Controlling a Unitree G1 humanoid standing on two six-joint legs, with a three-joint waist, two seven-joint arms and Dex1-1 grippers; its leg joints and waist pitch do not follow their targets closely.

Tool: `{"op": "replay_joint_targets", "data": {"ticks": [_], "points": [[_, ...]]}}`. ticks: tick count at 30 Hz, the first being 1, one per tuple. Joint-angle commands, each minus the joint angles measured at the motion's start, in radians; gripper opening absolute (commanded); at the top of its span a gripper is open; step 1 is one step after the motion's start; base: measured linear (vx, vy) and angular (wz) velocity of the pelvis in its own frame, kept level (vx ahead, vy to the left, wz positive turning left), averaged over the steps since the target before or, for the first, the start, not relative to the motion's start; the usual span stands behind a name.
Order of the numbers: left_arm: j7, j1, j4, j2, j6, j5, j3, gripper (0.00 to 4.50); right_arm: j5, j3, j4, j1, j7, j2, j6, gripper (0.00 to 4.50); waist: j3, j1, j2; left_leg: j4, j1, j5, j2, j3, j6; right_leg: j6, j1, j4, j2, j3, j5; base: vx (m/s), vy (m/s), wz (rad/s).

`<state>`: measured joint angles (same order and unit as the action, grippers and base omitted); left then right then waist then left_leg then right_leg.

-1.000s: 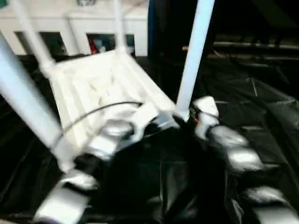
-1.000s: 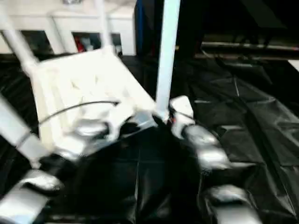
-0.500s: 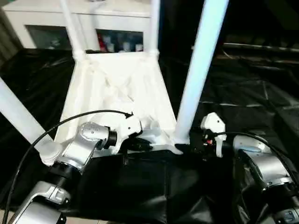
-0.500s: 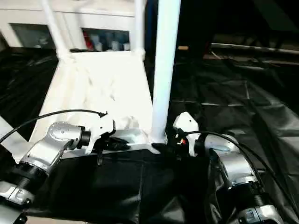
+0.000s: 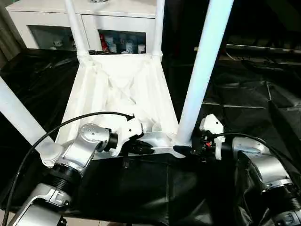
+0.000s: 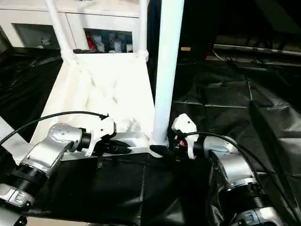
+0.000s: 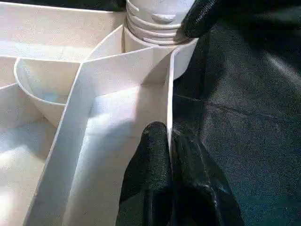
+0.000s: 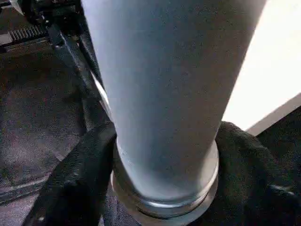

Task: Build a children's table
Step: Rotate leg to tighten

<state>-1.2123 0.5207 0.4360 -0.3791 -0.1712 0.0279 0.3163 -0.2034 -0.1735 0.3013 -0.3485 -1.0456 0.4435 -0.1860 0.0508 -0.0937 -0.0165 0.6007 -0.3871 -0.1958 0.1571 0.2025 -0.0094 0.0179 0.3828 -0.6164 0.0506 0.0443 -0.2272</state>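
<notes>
Clearly, your table (image 5: 120, 94) lay upside down on the black-covered bench (image 5: 244, 94), ribbed underside up, with its four legs standing in the corner sockets. Two far legs (image 5: 75, 28) rose in front of a white cabinet (image 5: 117, 19) with glass doors, the near right leg (image 5: 202, 70) climbed out of the top of the head view, and the near left leg (image 5: 19, 117) slanted off toward the left edge. Your left claw (image 5: 143, 148) reached in from the left along the table's near edge. In the left wrist view its fingers (image 7: 153, 165) were pressed together on the thin near rim (image 7: 170, 94) of the top, one on the inside and one on the outside, pinching it. Just beyond them that view showed the near right socket with the threaded foot of the leg seated in it, and a black fingertip of the other claw touching that collar. Your right claw (image 5: 188, 149) came in from the right at bench level, at the foot of the near right leg. In the right wrist view its fingers (image 8: 75, 174) lay on either side of the leg (image 8: 164, 94) just above the socket collar, up against it. Black cables ran along both silver forearms (image 5: 261, 165).
</notes>
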Motion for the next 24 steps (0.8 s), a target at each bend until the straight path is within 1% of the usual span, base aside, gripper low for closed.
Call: {"op": "replay_joint_targets", "data": {"ticks": [1,3,4,5,6,7,8,9,10,11,12,13,14,15,16,17,18,19,20,21,22,23,24], "points": [[-0.038,-0.017,-0.024,0.008,-0.004,0.023,0.024,0.00,-0.016,0.006,0.003,-0.012,0.007,-0.005,-0.006,2.87,-0.065,-0.003,0.013,-0.059,0.023,-0.046,0.090,-0.040,0.110,0.267,-0.043,0.050,0.112,-0.049,0.067,0.000,0.000,0.00],[-0.037,-0.018,-0.024,0.007,-0.003,0.022,0.023,0.00,-0.018,0.017,0.014,-0.012,0.023,-0.016,-0.002,2.81,-0.066,-0.002,0.011,-0.058,0.024,-0.049,0.089,-0.040,0.109,0.269,-0.042,0.050,0.113,-0.049,0.060,0.000,0.000,0.00],[-0.035,-0.018,-0.023,0.008,-0.004,0.021,0.022,0.00,-0.018,0.023,0.022,-0.014,0.032,-0.022,0.000,2.80,-0.065,-0.002,0.014,-0.059,0.023,-0.052,0.089,-0.040,0.108,0.269,-0.042,0.052,0.114,-0.050,0.054,0.000,0.000,0.00],[-0.025,-0.019,-0.020,0.013,-0.005,0.020,0.021,0.00,-0.009,0.041,0.057,-0.023,0.084,-0.045,0.017,2.77,-0.065,-0.002,0.013,-0.060,0.023,-0.055,0.089,-0.040,0.104,0.267,-0.042,0.052,0.113,-0.049,0.042,0.000,0.000,0.00],[-0.025,-0.019,-0.020,0.013,-0.005,0.020,0.021,0.00,-0.009,0.041,0.057,-0.023,0.084,-0.045,0.017,2.76,-0.065,-0.001,0.012,-0.059,0.024,-0.060,0.089,-0.039,0.102,0.268,-0.040,0.053,0.114,-0.050,0.036,0.000,0.000,0.00],[0.001,-0.018,-0.010,0.026,-0.006,0.012,0.018,0.00,-0.001,0.072,0.114,-0.040,0.170,-0.084,0.030,2.75,-0.064,0.003,0.012,-0.061,0.023,-0.071,0.089,-0.041,0.092,0.268,-0.040,0.055,0.115,-0.050,0.016,0.000,0.000,0.00],[0.018,-0.017,-0.002,0.034,-0.008,0.007,0.018,0.00,0.001,0.088,0.142,-0.047,0.214,-0.105,0.035,2.74,-0.062,0.009,0.011,-0.062,0.021,-0.081,0.087,-0.041,0.086,0.271,-0.038,0.057,0.116,-0.051,0.001,0.000,0.000,0.00],[0.077,-0.008,0.023,0.055,-0.021,-0.019,0.019,0.00,-0.004,0.123,0.196,-0.061,0.311,-0.155,0.033,2.74,-0.056,0.022,0.011,-0.069,0.019,-0.125,0.085,-0.045,0.050,0.262,-0.042,0.066,0.116,-0.050,-0.078,0.000,0.000,0.00],[0.098,-0.005,0.032,0.063,-0.022,-0.025,0.017,0.00,-0.004,0.132,0.209,-0.066,0.340,-0.168,0.031,2.74,-0.055,0.025,0.009,-0.069,0.022,-0.141,0.084,-0.047,0.038,0.260,-0.041,0.068,0.118,-0.049,-0.107,0.000,0.000,0.00],[0.142,0.003,0.051,0.083,-0.029,-0.035,0.011,0.00,-0.002,0.149,0.236,-0.075,0.404,-0.195,0.028,2.74,-0.052,0.033,0.010,-0.073,0.024,-0.175,0.084,-0.047,0.018,0.251,-0.040,0.076,0.116,-0.049,-0.167,0.000,0.000,0.00],[0.213,0.017,0.072,0.116,-0.058,-0.047,-0.001,0.00,0.003,0.171,0.273,-0.088,0.499,-0.233,0.023,2.73,-0.053,0.035,0.010,-0.073,0.027,-0.183,0.084,-0.047,0.009,0.247,-0.040,0.076,0.116,-0.050,-0.182,0.000,0.000,0.00],[0.260,0.026,0.083,0.136,-0.072,-0.055,-0.008,0.00,0.014,0.179,0.291,-0.094,0.558,-0.251,0.020,2.73,-0.049,0.039,0.009,-0.075,0.031,-0.206,0.084,-0.047,-0.004,0.243,-0.035,0.081,0.117,-0.052,-0.218,0.000,0.000,0.00],[0.349,0.045,0.105,0.178,-0.106,-0.065,-0.026,0.00,0.032,0.195,0.326,-0.108,0.677,-0.286,0.015,2.73,-0.048,0.042,0.007,-0.077,0.032,-0.213,0.085,-0.047,-0.016,0.240,-0.033,0.080,0.116,-0.052,-0.232,0.000,0.000,0.00],[0.434,0.061,0.126,0.214,-0.128,-0.078,-0.042,0.00,0.053,0.204,0.355,-0.120,0.772,-0.312,0.016,2.73,-0.048,0.044,0.010,-0.078,0.035,-0.239,0.081,-0.050,-0.034,0.220,-0.034,0.088,0.118,-0.052,-0.295,0.000,0.000,0.00],[0.434,0.061,0.126,0.214,-0.128,-0.078,-0.042,0.00,0.053,0.204,0.355,-0.120,0.772,-0.312,0.016,2.73,-0.048,0.045,0.011,-0.079,0.034,-0.238,0.081,-0.049,-0.033,0.215,-0.034,0.090,0.117,-0.053,-0.297,0.000,0.000,0.00],[0.520,0.080,0.151,0.259,-0.146,-0.086,-0.058,0.00,0.079,0.207,0.391,-0.136,0.871,-0.346,0.025,2.73,-0.049,0.041,0.011,-0.077,0.037,-0.231,0.081,-0.047,-0.030,0.208,-0.031,0.093,0.117,-0.055,-0.284,0.000,0.000,0.00],[0.521,0.080,0.152,0.259,-0.147,-0.086,-0.058,0.00,0.080,0.207,0.391,-0.136,0.871,-0.346,0.026,2.73,-0.048,0.041,0.011,-0.077,0.037,-0.231,0.079,-0.047,-0.026,0.208,-0.029,0.093,0.116,-0.056,-0.283,0.000,0.000,0.00],[0.551,0.088,0.163,0.282,-0.146,-0.098,-0.054,0.00,0.107,0.193,0.414,-0.151,0.908,-0.366,0.044,2.72,-0.049,0.037,0.014,-0.076,0.034,-0.227,0.078,-0.048,-0.017,0.201,-0.035,0.094,0.118,-0.055,-0.283,0.000,0.000,0.00],[0.557,0.091,0.169,0.291,-0.139,-0.105,-0.049,0.00,0.124,0.181,0.428,-0.161,0.916,-0.373,0.053,2.72,-0.051,0.036,0.012,-0.076,0.034,-0.221,0.078,-0.047,-0.015,0.200,-0.032,0.093,0.118,-0.056,-0.276,0.000,0.000,0.00],[0.556,0.092,0.172,0.296,-0.132,-0.113,-0.041,0.00,0.134,0.168,0.438,-0.168,0.907,-0.377,0.060,2.72,-0.053,0.035,0.014,-0.075,0.033,-0.204,0.078,-0.046,-0.008,0.199,-0.034,0.090,0.116,-0.055,-0.247,0.000,0.000,0.00],[0.554,0.092,0.174,0.298,-0.125,-0.118,-0.038,0.00,0.138,0.164,0.445,-0.173,0.905,-0.379,0.068,2.72,-0.054,0.035,0.014,-0.076,0.030,-0.192,0.078,-0.047,-0.003,0.201,-0.037,0.087,0.116,-0.055,-0.226,0.000,0.000,0.00],[0.551,0.092,0.175,0.298,-0.119,-0.121,-0.035,0.00,0.141,0.160,0.453,-0.177,0.901,-0.380,0.078,2.72,-0.056,0.034,0.012,-0.074,0.028,-0.168,0.079,-0.046,0.012,0.207,-0.039,0.082,0.116,-0.054,-0.170,0.000,0.000,0.00],[0.543,0.090,0.172,0.297,-0.120,-0.118,-0.035,0.00,0.139,0.157,0.453,-0.179,0.886,-0.379,0.086,2.72,-0.056,0.034,0.012,-0.073,0.027,-0.163,0.078,-0.045,0.017,0.209,-0.039,0.081,0.114,-0.054,-0.156,0.000,0.000,0.00]]}}
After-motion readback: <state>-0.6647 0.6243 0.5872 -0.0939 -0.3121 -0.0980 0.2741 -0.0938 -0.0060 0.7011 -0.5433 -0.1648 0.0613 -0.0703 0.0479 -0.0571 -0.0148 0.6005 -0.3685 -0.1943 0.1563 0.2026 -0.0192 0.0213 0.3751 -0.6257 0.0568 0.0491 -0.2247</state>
